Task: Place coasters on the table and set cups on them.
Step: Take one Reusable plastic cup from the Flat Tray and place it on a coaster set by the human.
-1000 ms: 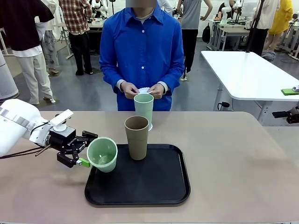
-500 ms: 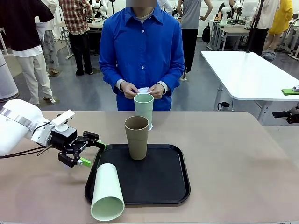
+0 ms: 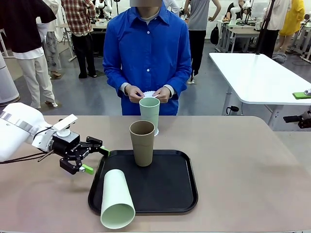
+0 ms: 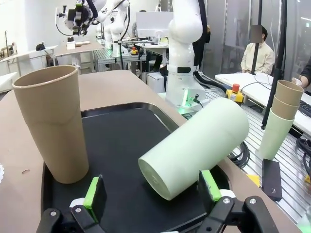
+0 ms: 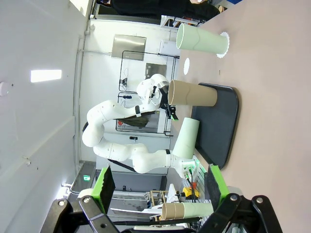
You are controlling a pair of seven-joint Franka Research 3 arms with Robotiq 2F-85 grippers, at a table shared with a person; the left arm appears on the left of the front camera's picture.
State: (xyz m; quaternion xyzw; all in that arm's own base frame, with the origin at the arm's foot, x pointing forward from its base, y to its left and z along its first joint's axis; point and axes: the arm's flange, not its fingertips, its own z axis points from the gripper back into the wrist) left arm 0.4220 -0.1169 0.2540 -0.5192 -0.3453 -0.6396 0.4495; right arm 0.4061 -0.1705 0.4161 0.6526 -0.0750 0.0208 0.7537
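While your left gripper (image 3: 96, 160) hangs wide and empty, the pale mint cup (image 3: 115, 199) lies on its side just ahead of it: matte, tapered, base toward the gripper, mouth overhanging the black tray (image 3: 165, 187).

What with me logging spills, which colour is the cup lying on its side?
The cup is pale mint green, clearest in the front view.

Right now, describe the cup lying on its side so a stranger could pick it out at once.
Find the black tray in the middle of the beige table. At its near-left corner a pale mint cup lies on its side, mouth overhanging the tray's front edge. The brown cup and the other mint cup both stand upright.
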